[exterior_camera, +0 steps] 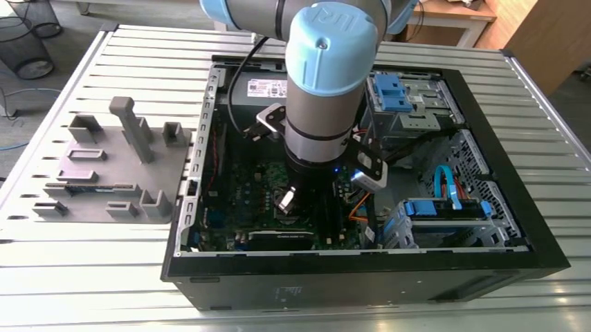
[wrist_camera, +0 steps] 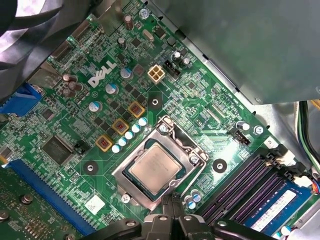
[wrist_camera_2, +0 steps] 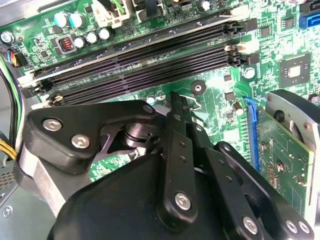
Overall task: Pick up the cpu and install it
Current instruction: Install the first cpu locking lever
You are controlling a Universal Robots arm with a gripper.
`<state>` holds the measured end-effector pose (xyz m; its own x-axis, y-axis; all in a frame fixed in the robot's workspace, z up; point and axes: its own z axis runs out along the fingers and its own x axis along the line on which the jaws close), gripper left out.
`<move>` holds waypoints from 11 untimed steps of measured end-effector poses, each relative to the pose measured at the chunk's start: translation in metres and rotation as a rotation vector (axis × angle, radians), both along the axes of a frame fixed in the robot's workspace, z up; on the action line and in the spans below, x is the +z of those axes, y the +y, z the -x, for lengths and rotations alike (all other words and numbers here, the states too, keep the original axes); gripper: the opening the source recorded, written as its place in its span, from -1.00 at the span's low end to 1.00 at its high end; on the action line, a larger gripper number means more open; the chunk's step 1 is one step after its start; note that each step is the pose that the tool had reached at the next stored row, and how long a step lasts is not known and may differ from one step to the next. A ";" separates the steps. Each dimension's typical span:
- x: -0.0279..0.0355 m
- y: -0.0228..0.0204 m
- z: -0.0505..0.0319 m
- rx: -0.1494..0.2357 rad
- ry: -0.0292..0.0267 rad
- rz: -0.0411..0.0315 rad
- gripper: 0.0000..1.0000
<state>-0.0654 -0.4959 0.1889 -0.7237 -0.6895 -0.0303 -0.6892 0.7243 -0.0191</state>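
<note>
Gripper (wrist_camera: 173, 201) closed on nothing, tips just beside the cpu (wrist_camera: 151, 168) lying in its socket (wrist_camera: 170, 131); placing looks done.

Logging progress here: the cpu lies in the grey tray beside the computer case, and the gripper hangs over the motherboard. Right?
Not the tray: the first wrist view shows the cpu seated in the socket on the motherboard. The gripper does hang over the motherboard.
</note>
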 end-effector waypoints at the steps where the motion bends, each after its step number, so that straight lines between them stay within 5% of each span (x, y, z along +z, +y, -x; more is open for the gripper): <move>1: 0.0000 -0.0001 0.0000 0.000 -0.0001 -0.0018 -0.79; 11: 0.0105 0.0000 -0.0001 -0.007 -0.0002 -0.0028 -0.79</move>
<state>-0.0653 -0.4959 0.1994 -0.7283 -0.6845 -0.0324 -0.6843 0.7290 -0.0172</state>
